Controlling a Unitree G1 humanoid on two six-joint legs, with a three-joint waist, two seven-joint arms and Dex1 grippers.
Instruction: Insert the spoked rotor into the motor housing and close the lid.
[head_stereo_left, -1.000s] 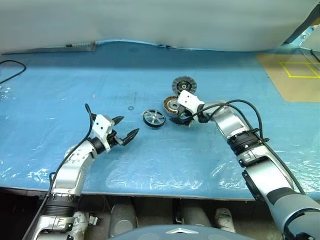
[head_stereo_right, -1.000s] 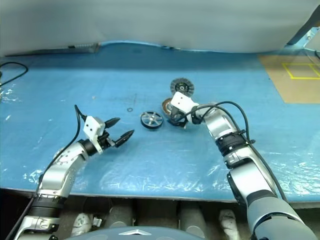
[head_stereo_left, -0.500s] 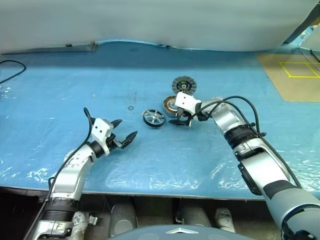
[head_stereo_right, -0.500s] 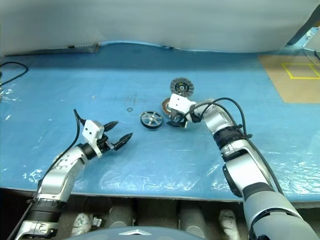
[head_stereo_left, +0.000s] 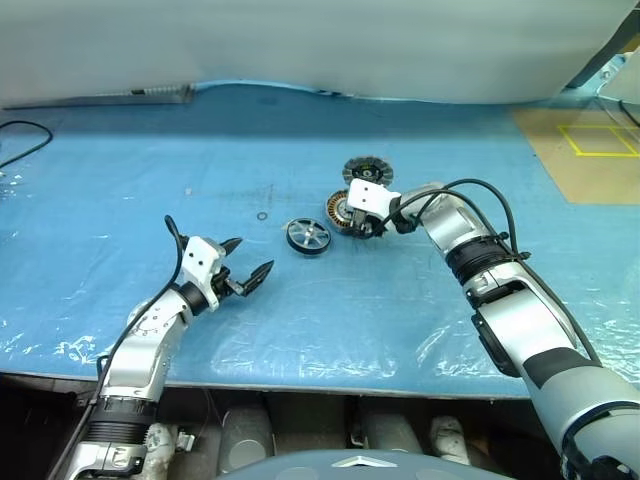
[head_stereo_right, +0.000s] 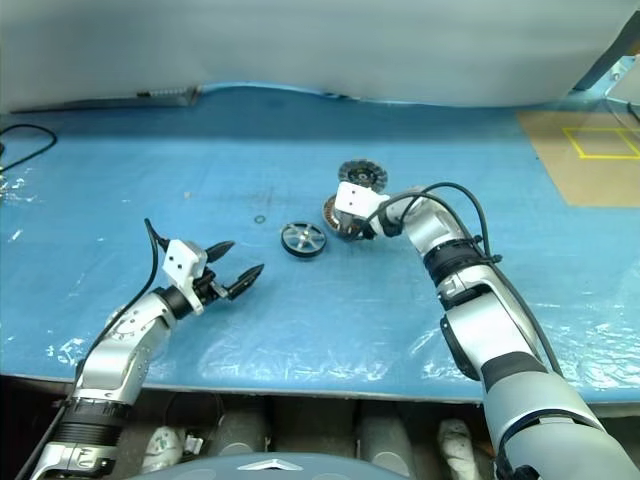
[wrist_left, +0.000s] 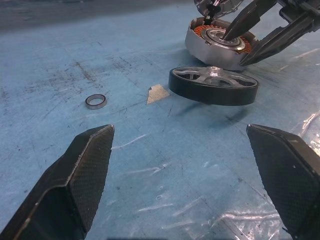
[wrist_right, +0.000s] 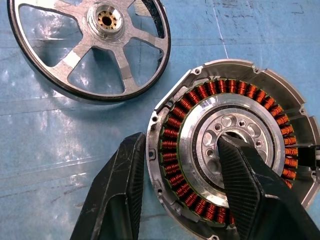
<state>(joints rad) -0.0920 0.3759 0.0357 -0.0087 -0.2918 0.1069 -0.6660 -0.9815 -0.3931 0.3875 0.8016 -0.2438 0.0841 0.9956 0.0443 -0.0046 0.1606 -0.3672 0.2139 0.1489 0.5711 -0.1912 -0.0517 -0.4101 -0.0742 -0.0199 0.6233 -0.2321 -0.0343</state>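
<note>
Three motor parts are lying close together near the middle of the head view, on the blue plastic sheet (head_stereo_left: 120, 170) that we are working over. The spoked rotor (head_stereo_left: 308, 236) is sitting flat just left of centre; the motor housing (head_stereo_left: 342, 210) is sitting just to its right and slightly higher in the frame, and the lid (head_stereo_left: 366, 169) is lying above the housing, toward the top of the cluster. We are holding our right gripper (wrist_right: 187, 172) down over the housing, its fingers part-way closed: one finger (wrist_right: 245, 185) is resting inside the silver centre hub and the other (wrist_right: 122, 185) is standing just outside the grey rim, so they are straddling the copper windings on one side. We cannot tell whether they are squeezing yet. Our left gripper (head_stereo_left: 247, 268) is hovering at lower left of the head view, well apart from the rotor, its fingers spread wide with nothing between them. A small metal ring (wrist_left: 95, 101) is lying on the sheet left of the rotor.
</note>
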